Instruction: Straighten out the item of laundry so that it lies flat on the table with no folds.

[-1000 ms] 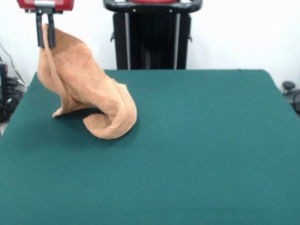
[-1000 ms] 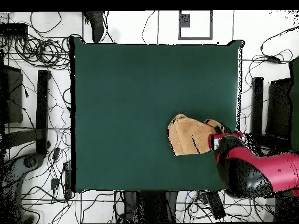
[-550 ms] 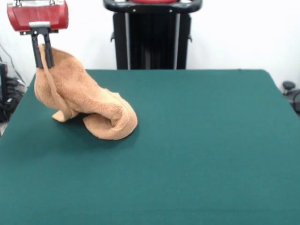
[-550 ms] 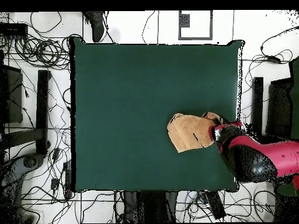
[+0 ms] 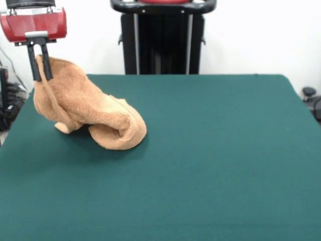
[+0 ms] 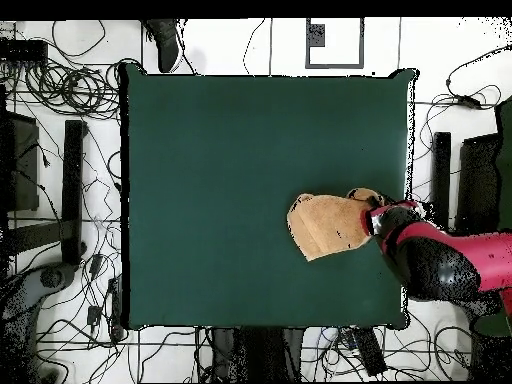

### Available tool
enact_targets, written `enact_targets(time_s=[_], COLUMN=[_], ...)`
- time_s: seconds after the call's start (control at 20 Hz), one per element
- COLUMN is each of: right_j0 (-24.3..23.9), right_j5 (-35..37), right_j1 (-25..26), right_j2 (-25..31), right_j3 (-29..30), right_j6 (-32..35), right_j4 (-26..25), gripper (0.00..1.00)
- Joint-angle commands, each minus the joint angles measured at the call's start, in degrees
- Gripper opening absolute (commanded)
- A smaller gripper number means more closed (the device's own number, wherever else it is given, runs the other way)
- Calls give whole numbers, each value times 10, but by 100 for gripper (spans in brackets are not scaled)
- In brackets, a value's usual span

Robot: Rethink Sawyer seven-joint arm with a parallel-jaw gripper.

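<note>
While the gripper (image 5: 39, 75) pinches one upper edge of the towel (image 5: 88, 108) between its black fingers (image 5: 33, 65), that edge hangs raised near the table (image 5: 210, 150) corner. Lower part of towel rests bunched and curled on the green cloth; folds remain. Overhead: towel (image 6: 325, 225) lies beside the table edge, gripper (image 6: 372, 222) at its side.

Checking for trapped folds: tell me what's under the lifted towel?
The gripper holds the towel up by one corner; its lower part lies curled on the green table. Only bare felt shows around it. Whatever is beneath the bunched cloth is covered.
</note>
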Motion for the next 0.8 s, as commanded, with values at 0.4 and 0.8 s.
enact_targets(time_s=[0.4,0.8], right_j0=[25,67], right_j5=[192,255], right_j1=[-32,33], right_j2=[2,-16], right_j3=[-47,-136], right_j6=[-260,-330], right_j4=[82,78], gripper=[0,0])
